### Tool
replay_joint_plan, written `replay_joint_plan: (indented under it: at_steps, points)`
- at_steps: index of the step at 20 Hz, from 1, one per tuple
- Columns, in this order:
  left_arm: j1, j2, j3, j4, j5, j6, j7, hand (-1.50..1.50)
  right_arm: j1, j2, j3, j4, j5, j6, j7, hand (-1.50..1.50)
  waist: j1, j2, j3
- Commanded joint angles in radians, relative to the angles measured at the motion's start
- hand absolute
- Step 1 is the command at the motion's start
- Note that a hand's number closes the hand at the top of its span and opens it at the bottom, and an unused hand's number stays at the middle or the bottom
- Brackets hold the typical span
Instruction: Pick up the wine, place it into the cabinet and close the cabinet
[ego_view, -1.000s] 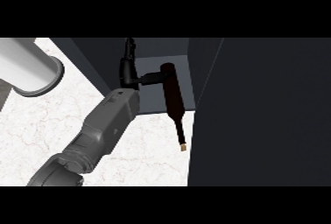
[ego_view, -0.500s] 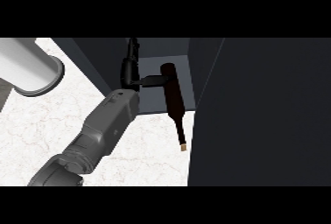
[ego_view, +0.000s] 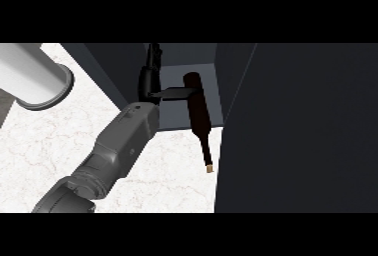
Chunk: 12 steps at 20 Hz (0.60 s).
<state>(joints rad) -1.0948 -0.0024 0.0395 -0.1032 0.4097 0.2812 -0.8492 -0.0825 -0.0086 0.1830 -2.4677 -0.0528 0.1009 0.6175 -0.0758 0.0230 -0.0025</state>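
You're looking steeply down at a white marbled counter top (ego_view: 44, 155), and a grey forearm (ego_view: 111, 150) runs up from the lower left to a black hand (ego_view: 151, 82) at the mouth of a dark grey cabinet (ego_view: 310, 130). Which arm it is you cannot tell from this view; it comes in on the left side. The hand's thumb (ego_view: 173, 93) sticks out sideways and touches the dark brown wine bottle (ego_view: 198, 115); the fingers go up into the cabinet's shadow, and you cannot tell whether they are curled or straight. The bottle lies in the cabinet's opening, its wide body inside against the pale grey inner panel (ego_view: 177, 65), its thin neck and tan cork (ego_view: 210, 170) poking out over the counter. A light grey cylinder (ego_view: 29, 75) sits at upper left.
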Motion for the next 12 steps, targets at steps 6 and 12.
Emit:
replay_joint_plan:
  at_steps: [6,12]
  points:
    - [0.073,0.002,-0.015,-0.027,0.099,-0.072,-0.032,-1.5,-0.011,0.003,0.003,0.007,-0.023,-0.01,0.005,-1.5,0.015,-0.014,0.002]
    - [0.134,0.002,-0.102,-0.081,0.156,-0.087,-0.022,-1.5,-0.042,-0.008,0.01,-0.059,0.007,-0.041,0.106,-1.5,0.029,-0.023,0.001]
